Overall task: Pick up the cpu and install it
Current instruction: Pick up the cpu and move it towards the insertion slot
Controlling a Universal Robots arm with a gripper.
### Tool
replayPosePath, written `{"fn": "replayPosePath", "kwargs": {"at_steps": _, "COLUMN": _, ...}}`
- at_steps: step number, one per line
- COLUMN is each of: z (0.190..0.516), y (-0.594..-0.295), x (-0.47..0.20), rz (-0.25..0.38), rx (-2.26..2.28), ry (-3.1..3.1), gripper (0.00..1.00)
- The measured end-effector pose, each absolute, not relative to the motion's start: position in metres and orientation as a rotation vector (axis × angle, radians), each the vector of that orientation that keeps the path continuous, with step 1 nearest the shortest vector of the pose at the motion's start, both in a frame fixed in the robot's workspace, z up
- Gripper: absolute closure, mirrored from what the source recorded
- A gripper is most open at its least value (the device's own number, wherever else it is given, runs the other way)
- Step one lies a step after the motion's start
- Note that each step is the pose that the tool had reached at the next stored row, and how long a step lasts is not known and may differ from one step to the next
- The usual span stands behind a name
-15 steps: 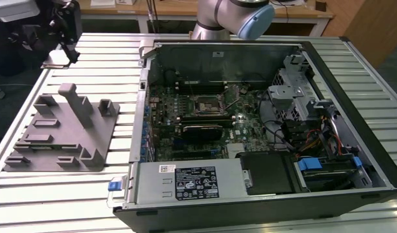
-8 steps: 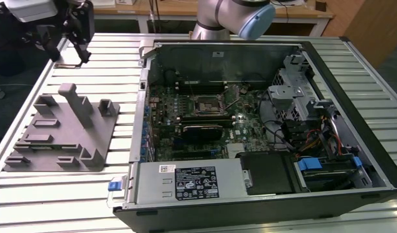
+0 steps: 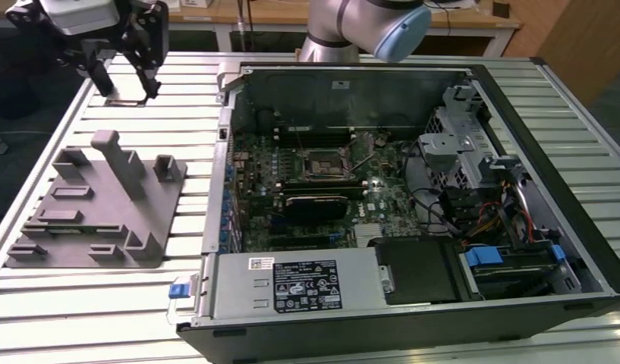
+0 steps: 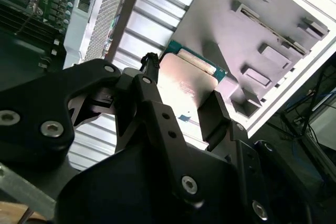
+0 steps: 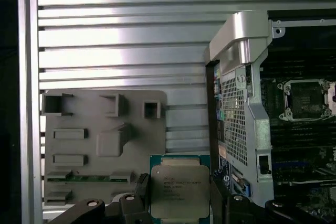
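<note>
- Tool (image 5: pixel 180 184) clamped on the cpu (image 5: pixel 180 195) by two opposite edges, held above a worktop (image 3: pixel 137 303) corner, near the grey fixture (image 5: pixel 94 145).
- Judgement: keep it level, grip firm, edges only.

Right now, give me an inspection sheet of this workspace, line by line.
Surface: slatted metal table, bearing everything.
Job's things: cpu held clear of the table; socket in the open computer case looks empty.
Clutter: grey fixture tray beside the case.
Grippers: gripper shut on the cpu, at the exterior view's left.
Cables: wire bundles inside the case.
Surroundings: wooden benches behind the table.
</note>
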State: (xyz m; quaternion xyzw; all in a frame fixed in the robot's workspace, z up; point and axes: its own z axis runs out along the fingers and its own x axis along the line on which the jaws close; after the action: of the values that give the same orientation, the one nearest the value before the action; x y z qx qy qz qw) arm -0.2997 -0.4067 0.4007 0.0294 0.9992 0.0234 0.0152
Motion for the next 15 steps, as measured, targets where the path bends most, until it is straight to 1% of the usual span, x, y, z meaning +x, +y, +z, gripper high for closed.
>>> {"fn": "replayPosePath", "kwargs": {"at_steps": 15, "z": 0.401, "y": -0.407, "x": -0.255, "rz": 0.073, "rx": 0.092, "ry": 3.109, "gripper": 0.46}}
